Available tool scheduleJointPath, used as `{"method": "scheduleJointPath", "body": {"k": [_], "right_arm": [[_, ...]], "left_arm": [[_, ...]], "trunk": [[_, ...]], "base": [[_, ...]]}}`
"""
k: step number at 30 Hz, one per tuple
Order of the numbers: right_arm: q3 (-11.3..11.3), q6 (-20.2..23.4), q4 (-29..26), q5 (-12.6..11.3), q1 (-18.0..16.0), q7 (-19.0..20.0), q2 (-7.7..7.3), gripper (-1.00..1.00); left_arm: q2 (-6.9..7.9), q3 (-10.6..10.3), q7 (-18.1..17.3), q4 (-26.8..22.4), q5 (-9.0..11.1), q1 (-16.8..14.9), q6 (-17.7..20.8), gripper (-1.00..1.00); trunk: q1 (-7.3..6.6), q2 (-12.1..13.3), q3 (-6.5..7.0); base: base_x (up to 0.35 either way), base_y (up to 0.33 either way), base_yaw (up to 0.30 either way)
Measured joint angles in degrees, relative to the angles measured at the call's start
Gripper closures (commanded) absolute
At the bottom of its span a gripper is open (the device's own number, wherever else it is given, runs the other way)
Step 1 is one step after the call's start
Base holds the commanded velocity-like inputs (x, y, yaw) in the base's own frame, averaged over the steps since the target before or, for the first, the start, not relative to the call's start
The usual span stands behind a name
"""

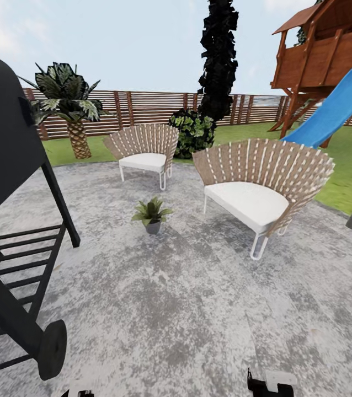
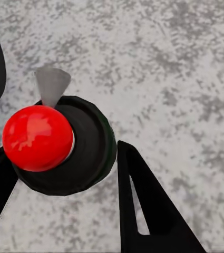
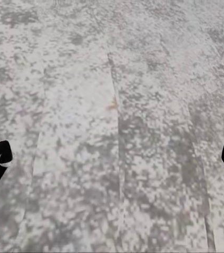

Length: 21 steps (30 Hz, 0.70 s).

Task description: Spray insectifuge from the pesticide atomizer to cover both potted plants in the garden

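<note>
At the far left of the head view stood a black barbecue grill (image 1: pixel 10 220) on its wheeled frame, close to the robot, with a trunked palm (image 1: pixel 68 105) beyond it against the slat fence (image 1: pixel 143 107). In the left wrist view the left gripper (image 2: pixel 64 174) had its dark fingers (image 2: pixel 148 211) on either side of the pesticide atomizer (image 2: pixel 64 147), seen from the end as a round dark body with a glossy red cap and a grey cone beside it; the jaws appeared pressed against the bottle, so it was judged to be in the grasp, carried low over the patio (image 1: pixel 187 309). Near the middle of the patio sat one potted plant (image 1: pixel 152 214), a low green rosette in a grey pot, well ahead of the robot, with a slatted chair (image 1: pixel 145 151) behind it and a second, nearer chair (image 1: pixel 264 190) to its right. The other plant was not identified. The right gripper (image 3: pixel 112 158) hung over bare patio with its jaws spread wide and holding nothing. Further right stood a wooden play tower with a blue slide (image 1: pixel 330 110). The step in hand was judged to be the approach: the base should close on the plant, clearing the grill and the chair legs, then the nozzle should be aimed squarely down at the leaves before spraying.
</note>
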Motion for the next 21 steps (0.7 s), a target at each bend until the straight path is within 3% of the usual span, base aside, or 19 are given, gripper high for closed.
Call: {"method": "scheduleJointPath", "body": {"k": [21], "right_arm": [[0.0,0.0,0.0,0.0,0.0,0.0,0.0,-1.0]], "left_arm": [[0.0,0.0,0.0,0.0,0.0,0.0,0.0,1.0]], "trunk": [[0.0,0.0,0.0]], "base": [[0.338,-0.045,0.0]]}}
